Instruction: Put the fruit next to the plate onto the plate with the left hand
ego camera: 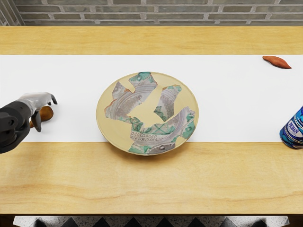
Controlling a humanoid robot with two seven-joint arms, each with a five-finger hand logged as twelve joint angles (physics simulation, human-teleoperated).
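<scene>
One plate sits at the middle of the table. It is round and pale yellow, with grey and green patterned patches, and nothing lies on it. It rests mostly on a white runner that crosses the wooden top from side to side, and its lower rim reaches just past the runner's near edge onto bare wood.

One fruit, orange-brown and rounded, lies on the runner at the plate's 9 o'clock, well apart from the rim. Only part of it shows, so its kind cannot be told.

One hand is in view: the left hand, grey with dark tips, whose black arm comes in from the left edge. It sits directly over the fruit and covers the fruit's left part. Whether it is clamped on the fruit or only lies loosely against it cannot be told from this view. The fruit is level with the runner and not on the plate.

Two other things are on the table. One reddish-brown tuber, long and tapered like a sweet potato, lies at the plate's 2 o'clock near the far edge of the runner. One blue can stands at about 3 o'clock, cut off by the right edge of the view. Both are well apart from the plate.

A grey brick wall runs behind the table at 12 o'clock.
</scene>
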